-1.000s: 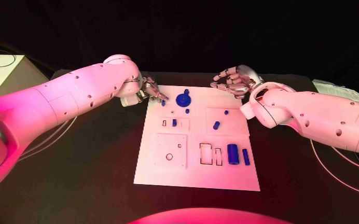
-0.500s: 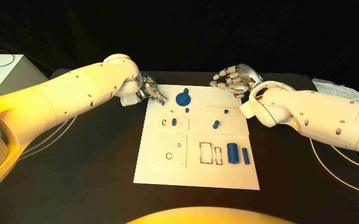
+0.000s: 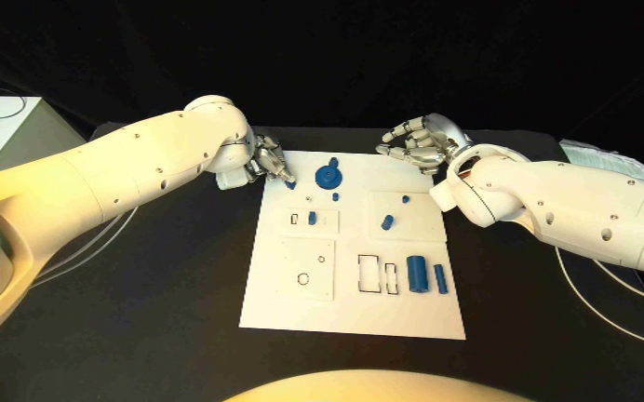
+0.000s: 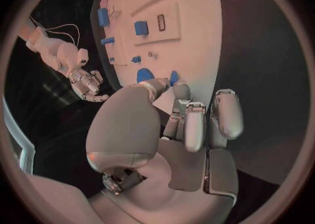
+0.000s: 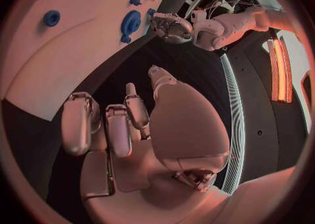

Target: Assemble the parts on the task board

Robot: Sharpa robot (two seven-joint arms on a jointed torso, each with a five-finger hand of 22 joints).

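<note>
Two silver hands sit at the far end of the white task board (image 3: 355, 244), one at each far corner. Our left hand (image 3: 267, 164) is at the board's far left corner with its fingertips (image 4: 172, 81) at a small blue part (image 3: 291, 183) on the board's edge — we cannot tell whether it is pinching that piece or only touching it. Our right hand (image 3: 420, 144) hovers just past the far right corner, fingers curled in loosely around nothing. On the board, a round blue part (image 3: 328, 177) with a small knob lies near the far edge, just beside the left hand. Toward the middle we see a short blue peg (image 3: 313, 219) standing in a raised white block and a slanted blue piece (image 3: 386, 223) on the neighbouring block. Nearer to us, a blue cylinder (image 3: 418, 273) and a slimmer blue bar (image 3: 439, 278) lie side by side — just beside two rectangular outlined slots.
</note>
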